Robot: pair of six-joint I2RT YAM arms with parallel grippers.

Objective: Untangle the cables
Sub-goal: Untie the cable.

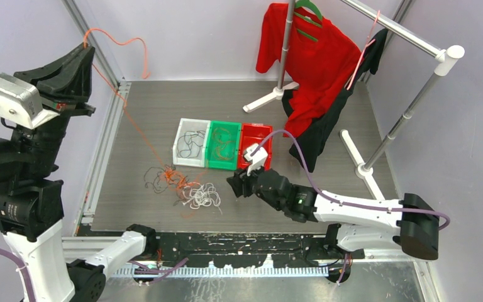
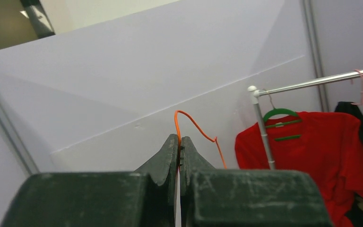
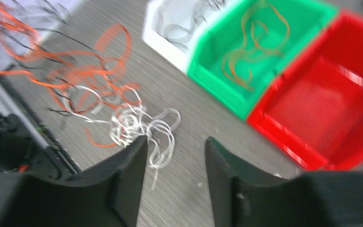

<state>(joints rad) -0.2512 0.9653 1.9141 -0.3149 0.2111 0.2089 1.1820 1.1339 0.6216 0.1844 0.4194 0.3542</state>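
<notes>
A tangle of orange, black and white cables (image 1: 185, 187) lies on the grey mat in front of the bins. My left gripper (image 1: 88, 49) is raised high at the far left, shut on one orange cable (image 1: 122, 110) that runs taut from the tangle up to it; the cable's free end curls past the fingertips (image 2: 196, 125). In the left wrist view my left gripper (image 2: 179, 138) pinches that cable. My right gripper (image 1: 234, 184) hovers low, right of the tangle, open and empty. In the right wrist view my right gripper (image 3: 176, 139) is short of the white cables (image 3: 142, 124).
Three bins stand in a row: white (image 1: 190, 142) with black cables, green (image 1: 224, 145) with orange cables, red (image 1: 254, 146) with nothing in it. A clothes rack (image 1: 402, 38) with a red shirt (image 1: 314, 63) stands at the back right.
</notes>
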